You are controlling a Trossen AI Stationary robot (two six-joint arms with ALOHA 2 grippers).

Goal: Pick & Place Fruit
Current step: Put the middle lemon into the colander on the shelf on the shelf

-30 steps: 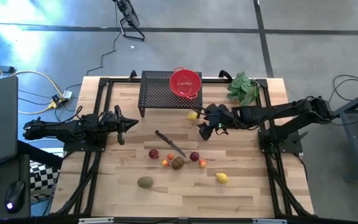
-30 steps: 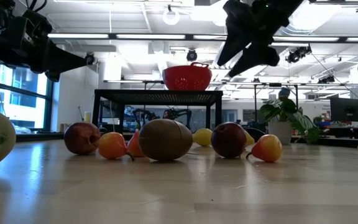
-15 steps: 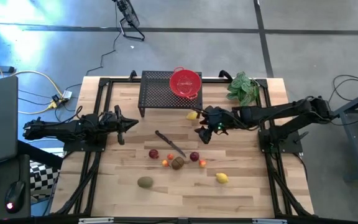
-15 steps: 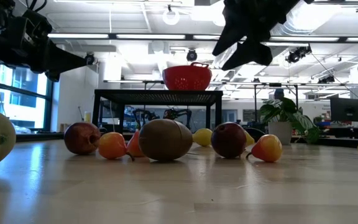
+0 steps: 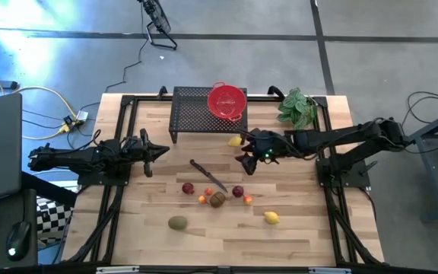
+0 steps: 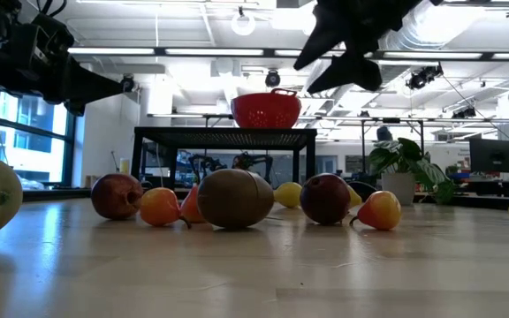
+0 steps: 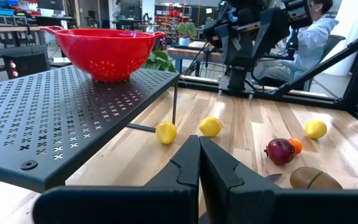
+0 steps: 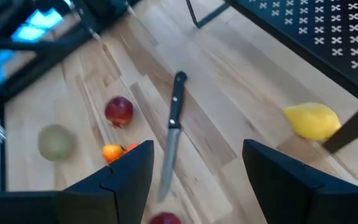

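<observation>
While the left gripper (image 5: pixel 152 151) waits shut, the open right gripper (image 5: pixel 243 161) (empty) must descend on 1 small yellow lemon (image 5: pixel 236 141).

Right end effector (image 5: pixel 244 161) has edged further left over the table (image 5: pixel 295 228) & risen slightly.

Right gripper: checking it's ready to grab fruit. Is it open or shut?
Open. The right wrist view shows the right gripper's fingers spread wide, knife visible between them.
</observation>
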